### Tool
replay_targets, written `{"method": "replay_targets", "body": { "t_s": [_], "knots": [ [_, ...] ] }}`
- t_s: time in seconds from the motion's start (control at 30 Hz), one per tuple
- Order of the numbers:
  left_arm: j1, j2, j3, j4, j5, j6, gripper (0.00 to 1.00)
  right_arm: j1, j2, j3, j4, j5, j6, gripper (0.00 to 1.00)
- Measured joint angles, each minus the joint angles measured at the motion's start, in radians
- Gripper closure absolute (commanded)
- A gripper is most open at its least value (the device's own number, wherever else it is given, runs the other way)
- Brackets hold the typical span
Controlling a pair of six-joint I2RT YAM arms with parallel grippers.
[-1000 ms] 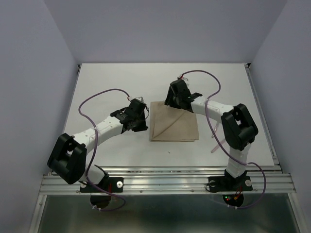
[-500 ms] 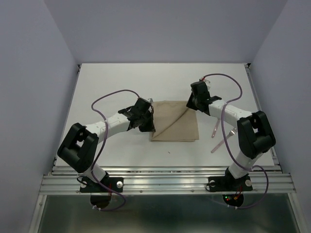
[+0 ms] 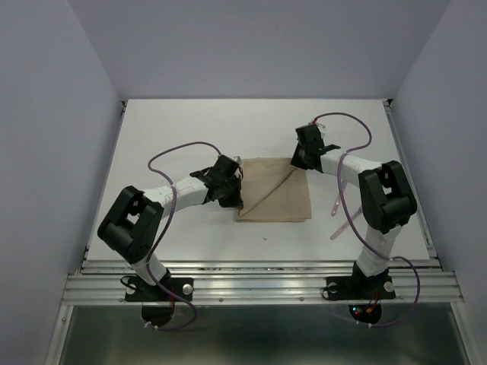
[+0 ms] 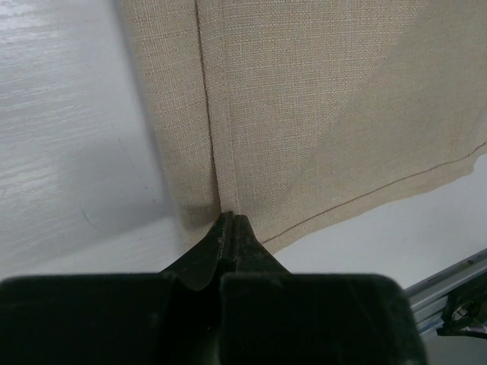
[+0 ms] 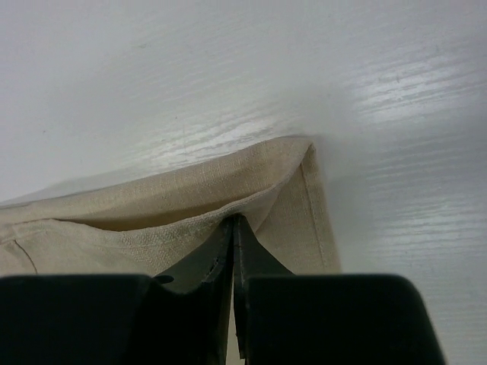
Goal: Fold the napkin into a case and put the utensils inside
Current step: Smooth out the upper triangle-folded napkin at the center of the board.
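The napkin lies folded to a beige square in the middle of the table, with a diagonal fold line across it. My left gripper is at its near left edge. In the left wrist view its jaws are shut on the hemmed cloth. My right gripper is at the far right corner. Its jaws are shut on an upper cloth layer. The utensils lie to the right of the napkin, pale pink and partly hidden by the right arm.
A purple cable loops over each arm. The table's metal rail runs along the near edge. Grey walls stand on both sides and at the back. A small dark speck lies in front of the napkin.
My right gripper has moved from near the middle of the napkin's far edge to its far right corner. My left gripper has moved right onto the napkin's left edge. Both now hold cloth.
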Motion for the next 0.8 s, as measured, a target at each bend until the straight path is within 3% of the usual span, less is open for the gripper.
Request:
{"method": "replay_targets", "body": {
  "t_s": [0.43, 0.8],
  "knots": [
    [0.000, 0.000, 0.000, -0.008, -0.038, 0.010, 1.00, 0.000, 0.032, 0.061, -0.009, -0.015, -0.001, 0.93],
    [0.000, 0.000, 0.009, -0.006, -0.038, 0.012, 1.00, 0.019, -0.080, -0.013, -0.003, -0.092, 0.018, 0.92]
  ]
}}
